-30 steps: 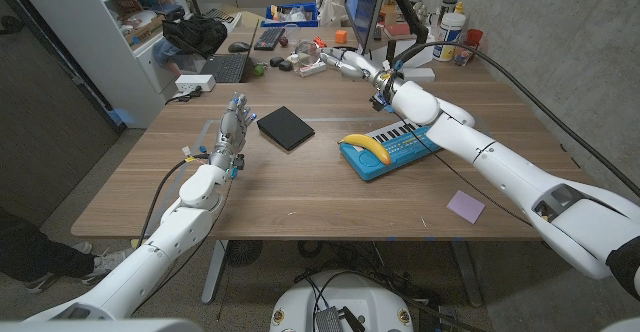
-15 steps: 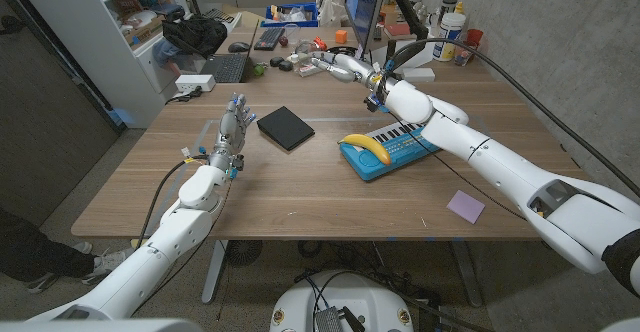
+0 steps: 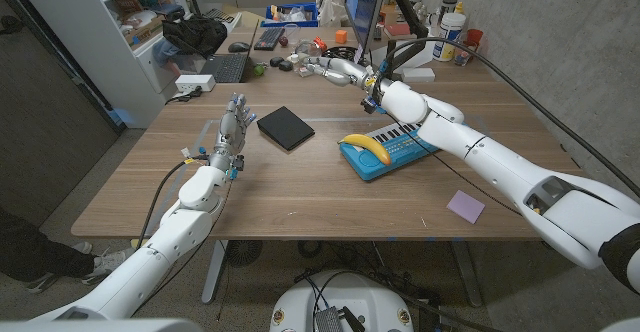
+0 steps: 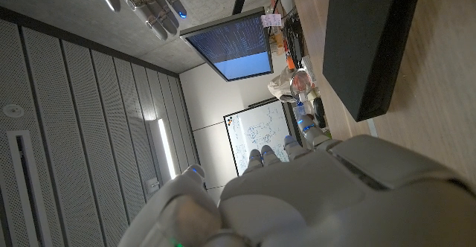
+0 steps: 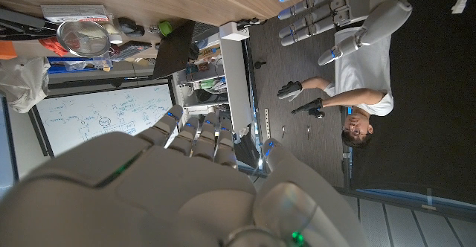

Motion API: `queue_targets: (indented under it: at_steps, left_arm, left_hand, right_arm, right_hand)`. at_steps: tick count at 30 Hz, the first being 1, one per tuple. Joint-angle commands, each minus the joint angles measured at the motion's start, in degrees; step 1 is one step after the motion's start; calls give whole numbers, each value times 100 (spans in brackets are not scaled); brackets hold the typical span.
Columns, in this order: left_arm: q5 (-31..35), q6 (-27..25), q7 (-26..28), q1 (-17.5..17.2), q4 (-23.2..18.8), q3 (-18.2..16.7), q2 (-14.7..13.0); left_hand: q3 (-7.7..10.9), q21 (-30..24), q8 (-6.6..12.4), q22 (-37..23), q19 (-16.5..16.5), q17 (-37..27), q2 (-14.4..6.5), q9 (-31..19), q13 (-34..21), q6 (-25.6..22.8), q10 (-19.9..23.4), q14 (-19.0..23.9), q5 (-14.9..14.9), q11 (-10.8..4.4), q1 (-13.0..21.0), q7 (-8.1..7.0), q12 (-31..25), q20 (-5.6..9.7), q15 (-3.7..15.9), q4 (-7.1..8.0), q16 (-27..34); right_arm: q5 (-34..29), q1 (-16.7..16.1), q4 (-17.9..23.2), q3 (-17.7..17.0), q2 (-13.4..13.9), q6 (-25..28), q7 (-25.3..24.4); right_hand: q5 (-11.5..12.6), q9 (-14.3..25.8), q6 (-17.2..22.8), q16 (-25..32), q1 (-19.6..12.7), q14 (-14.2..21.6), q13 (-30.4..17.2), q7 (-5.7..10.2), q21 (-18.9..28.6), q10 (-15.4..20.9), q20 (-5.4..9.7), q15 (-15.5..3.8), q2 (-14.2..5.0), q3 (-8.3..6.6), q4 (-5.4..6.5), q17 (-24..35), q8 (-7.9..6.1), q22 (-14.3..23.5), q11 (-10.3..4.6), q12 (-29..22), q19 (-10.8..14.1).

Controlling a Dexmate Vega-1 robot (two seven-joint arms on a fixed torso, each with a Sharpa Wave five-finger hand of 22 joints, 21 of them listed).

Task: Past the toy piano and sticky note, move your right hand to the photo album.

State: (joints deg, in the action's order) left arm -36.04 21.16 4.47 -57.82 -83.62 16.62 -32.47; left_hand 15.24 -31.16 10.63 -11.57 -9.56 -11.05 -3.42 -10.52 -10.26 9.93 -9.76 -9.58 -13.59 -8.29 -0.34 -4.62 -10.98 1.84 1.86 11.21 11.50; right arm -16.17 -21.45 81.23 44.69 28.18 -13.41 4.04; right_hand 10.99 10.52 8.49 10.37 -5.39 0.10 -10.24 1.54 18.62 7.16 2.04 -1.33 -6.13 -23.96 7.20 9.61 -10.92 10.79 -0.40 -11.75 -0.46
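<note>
The photo album (image 3: 286,127), a flat black square, lies on the wooden table left of centre and also shows in the left wrist view (image 4: 370,45). My right hand (image 3: 330,69) hovers with fingers stretched out and apart, holding nothing, beyond the album and to its right, near the table's far edge. The blue toy piano (image 3: 390,152) with a banana (image 3: 364,145) on it sits under my right forearm. Near the front right lies the purple sticky note (image 3: 465,206). My left hand (image 3: 233,127) points level, forward, fingers apart, just left of the album.
A laptop (image 3: 226,67), keyboard (image 3: 269,38), monitor (image 3: 364,0), bottles (image 3: 450,22) and small clutter crowd the table's far side. A shelf unit (image 3: 120,32) stands at the left. A person in a white shirt (image 5: 362,91) shows in the right wrist view.
My right hand has slid leftward along the far side of the table, closer to the album. The left hand and the objects have stayed put.
</note>
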Motion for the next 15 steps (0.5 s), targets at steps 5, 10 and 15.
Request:
queue_targets:
  at_steps: [5, 10, 15]
  left_arm:
    - [10, -22, 56, -70, -48, -25, -17]
    - [8, -17, 52, -67, -33, -23, -8]
    - [7, -12, 38, -57, -17, -21, -6]
  left_hand:
    - [-17, -33, 33, -13, -1808, -16, -689, -16, -28, 1848, -1793, -2214, -23, 53, 9, -16, -24, 410, 369, 0, 55]
    - [-18, -33, 41, -13, -1809, -16, -689, -16, -28, 1825, -1796, -2216, -23, 59, 9, -30, -23, 413, 372, 0, 53]
    - [-18, -35, 45, -13, -1804, -16, -690, -17, -28, 1813, -1798, -2213, -24, 69, 10, -45, -22, 413, 370, 0, 54]
  right_arm:
    - [-135, 136, -208, 161, -122, -38, 49]
    - [-196, 188, -281, 218, -158, -36, 61]
    - [-253, 232, -347, 271, -190, -28, 65]
  right_hand:
    - [-8, 26, 47, -5, -62, -3, -14, -43, -10, 10, 388, -9, -337, 17, -18, 12, -17, 14, -6, -3, 8]
    - [-8, 26, 54, -5, -60, -6, -15, -46, -15, 7, 392, -14, -340, 19, -16, 13, -18, 15, -15, -2, 11]
    - [-8, 26, 55, -5, -58, -8, -15, -50, -20, 9, 388, -7, -346, 21, -13, 13, -18, 15, -1, -3, 10]
